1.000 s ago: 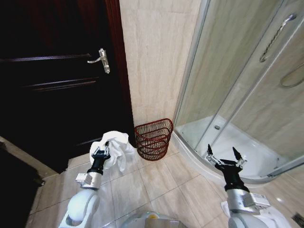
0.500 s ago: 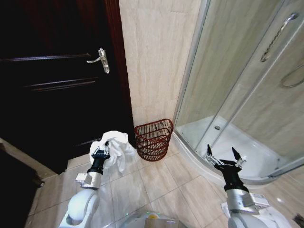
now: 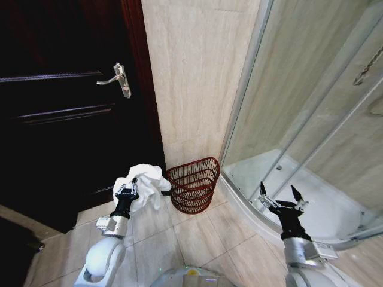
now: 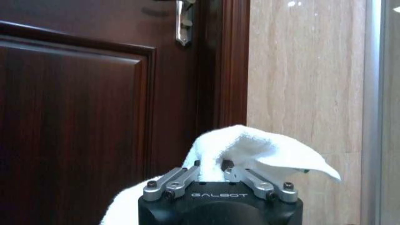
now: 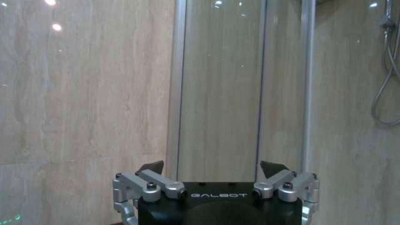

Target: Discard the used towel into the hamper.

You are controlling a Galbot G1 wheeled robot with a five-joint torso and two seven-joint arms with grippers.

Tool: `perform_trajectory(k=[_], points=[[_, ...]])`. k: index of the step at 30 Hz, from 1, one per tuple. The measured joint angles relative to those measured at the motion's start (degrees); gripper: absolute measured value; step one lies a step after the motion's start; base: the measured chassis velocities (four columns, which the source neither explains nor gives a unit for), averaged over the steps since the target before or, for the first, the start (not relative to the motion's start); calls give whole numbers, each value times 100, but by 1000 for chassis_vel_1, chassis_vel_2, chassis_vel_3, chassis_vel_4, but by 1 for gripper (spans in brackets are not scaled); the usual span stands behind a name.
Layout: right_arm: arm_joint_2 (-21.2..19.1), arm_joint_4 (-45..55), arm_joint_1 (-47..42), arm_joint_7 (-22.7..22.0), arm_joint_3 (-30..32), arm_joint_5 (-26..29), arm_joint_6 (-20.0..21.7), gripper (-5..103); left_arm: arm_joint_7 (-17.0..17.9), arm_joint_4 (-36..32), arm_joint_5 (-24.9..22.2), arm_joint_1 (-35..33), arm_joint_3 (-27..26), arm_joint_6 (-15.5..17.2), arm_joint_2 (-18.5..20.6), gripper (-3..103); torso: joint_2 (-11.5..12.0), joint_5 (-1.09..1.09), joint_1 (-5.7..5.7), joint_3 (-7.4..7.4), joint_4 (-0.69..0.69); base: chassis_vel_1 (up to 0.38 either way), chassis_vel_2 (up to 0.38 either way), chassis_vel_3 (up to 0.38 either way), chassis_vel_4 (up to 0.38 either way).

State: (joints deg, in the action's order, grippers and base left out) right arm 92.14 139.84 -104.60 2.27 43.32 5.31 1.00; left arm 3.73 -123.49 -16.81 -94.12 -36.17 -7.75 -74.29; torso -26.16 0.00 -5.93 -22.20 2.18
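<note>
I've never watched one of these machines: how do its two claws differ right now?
The left gripper is shut on the white cloth towel, beside the dark reddish-brown open-weave hamper; the right gripper is open and holds nothing. The left is before the dark wooden door, the right before the glass shower enclosure. Both point roughly level, forward.

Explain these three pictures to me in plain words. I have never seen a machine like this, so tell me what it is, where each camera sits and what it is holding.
This is a wheeled robot with two arms in a bathroom. The wide picture comes from a camera on its head, looking down at the tiled floor. The other two come from cameras on its wrists, each looking out over its own gripper.

The left gripper is shut on a white towel, held up beside a red-brown wire hamper that stands on the floor against the wall. The left wrist view shows that towel bunched between the fingers, with the dark wooden door behind.

The right gripper is open and holds nothing, raised in front of the glass shower enclosure.
</note>
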Motion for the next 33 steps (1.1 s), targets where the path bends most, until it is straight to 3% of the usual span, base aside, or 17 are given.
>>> perform_trajectory(k=[15,20,28,33], points=[[0,20,28,4,-44,-67,19,100,8,149,-14,176,61,19,42,10,-8,0,-6,-8,0,-40,-52,-44,-48],[0,-2,22,4,-117,-179,20,100,-145,294,-188,406,111,23,229,10,-11,-1,-7,-10,0,-84,-82,-88,-89],[0,-136,68,-76,-356,-579,36,100,-374,731,-590,1105,359,80,610,10,-14,-1,-7,-11,0,-29,-39,-53,-31],[0,-277,129,-114,-507,-831,62,100,-450,915,-902,1977,502,409,921,10,-14,-1,-9,-13,1,0,0,0,0]])
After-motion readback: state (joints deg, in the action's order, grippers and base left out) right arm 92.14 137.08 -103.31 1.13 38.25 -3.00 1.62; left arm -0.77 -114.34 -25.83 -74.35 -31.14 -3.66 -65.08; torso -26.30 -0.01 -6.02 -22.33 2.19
